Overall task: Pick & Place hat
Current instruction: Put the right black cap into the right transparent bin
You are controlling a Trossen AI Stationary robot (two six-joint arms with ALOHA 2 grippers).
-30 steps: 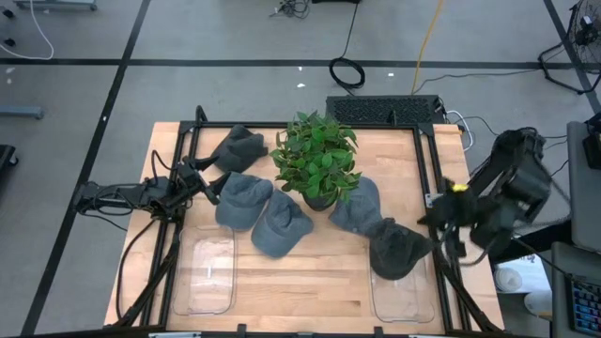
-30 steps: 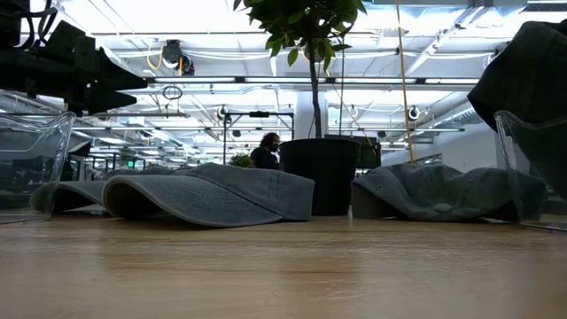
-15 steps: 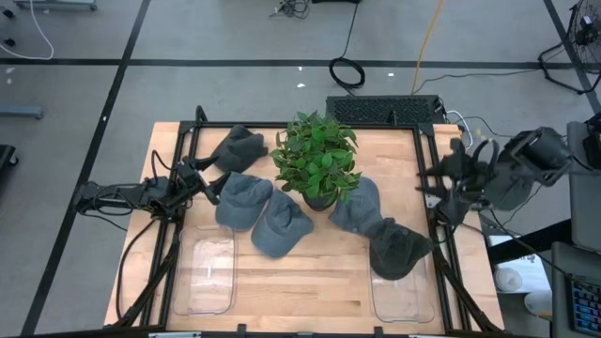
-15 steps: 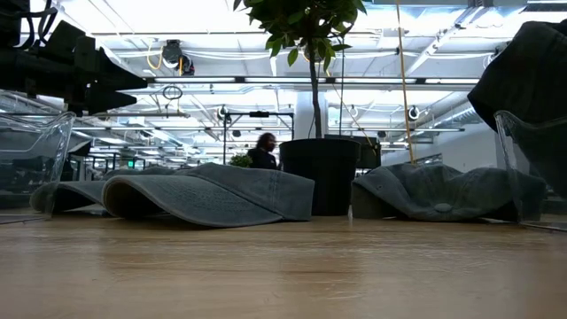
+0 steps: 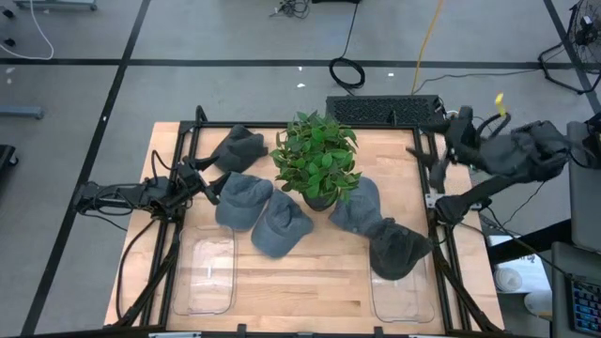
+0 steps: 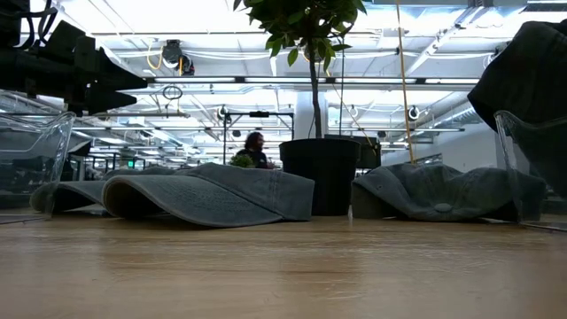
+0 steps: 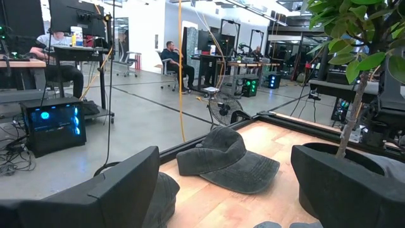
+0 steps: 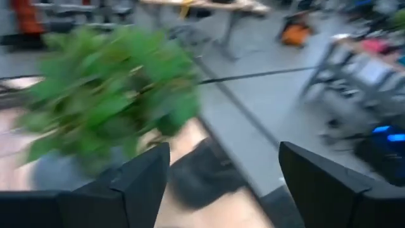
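Grey washed-cotton caps lie around the potted plant [image 5: 316,160], which stands at the middle of the wooden desk [image 5: 310,282]. One cap [image 5: 239,146] sits to the plant's left toward the far edge, its crown slumped and its brim flat on the wood; the left wrist view shows it [image 7: 228,159] with stitched panels and a soft, faded surface. Two more caps [image 5: 242,199] [image 5: 281,223] lie side by side just in front of the plant on its left, touching each other. Another cap [image 5: 359,207] rests against the pot on its right. The darkest hat [image 5: 398,249] lies crumpled in front and to the right of the plant, draped over the far rim of a clear plastic bin [image 5: 402,296]. A second clear bin [image 5: 205,277] sits in front of the plant on its left.

The left pincer [image 5: 212,186] waits well above the desk left of the plant, just beside the nearest cap, its fingers spread wide and holding nothing. The right pincer [image 5: 427,161] is raised at the desk's right edge, well apart from the plant, its fingers parted and empty in the right wrist view.
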